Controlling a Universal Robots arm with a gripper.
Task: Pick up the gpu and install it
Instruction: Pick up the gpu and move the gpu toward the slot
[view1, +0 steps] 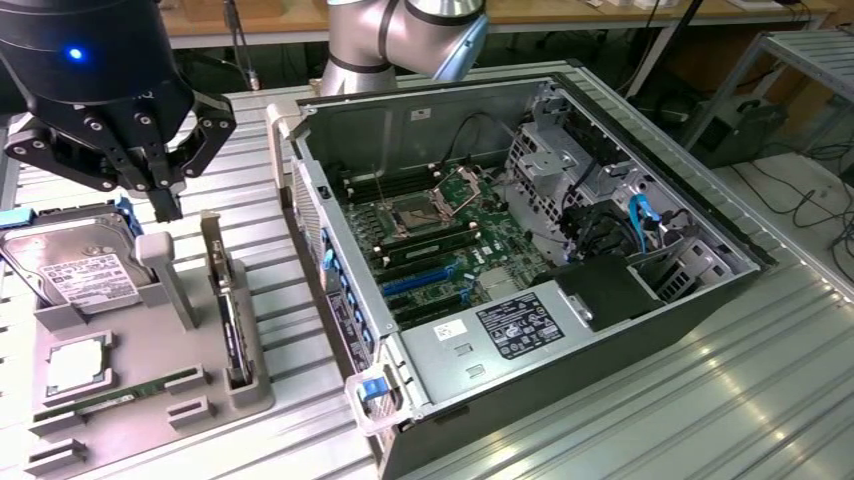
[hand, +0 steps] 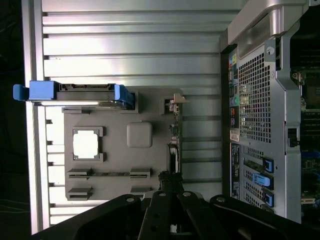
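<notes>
Light: cool, even, from overhead.
Exterior view: soft sheen on the ribbed silver aluminium table (view1: 694, 400) to the exterior view's right of the open grey metal computer case (view1: 441, 110). Case interior evenly lit. Small blue indicator lamp (view1: 75, 53) glowing well apart from the case.
Wrist view: glare bands on the table beside the case. Square silver processor chip (hand: 85, 144) washed white.

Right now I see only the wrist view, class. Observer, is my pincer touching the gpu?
Observer: No. The pincer hangs shut above the tray, apart from the gpu.
Operator: Is the computer case open?
Observer: Yes. The computer case lies on its side with the motherboard exposed.
Operator: Is any slot free?
Observer: The blue slots hold no card.
</notes>
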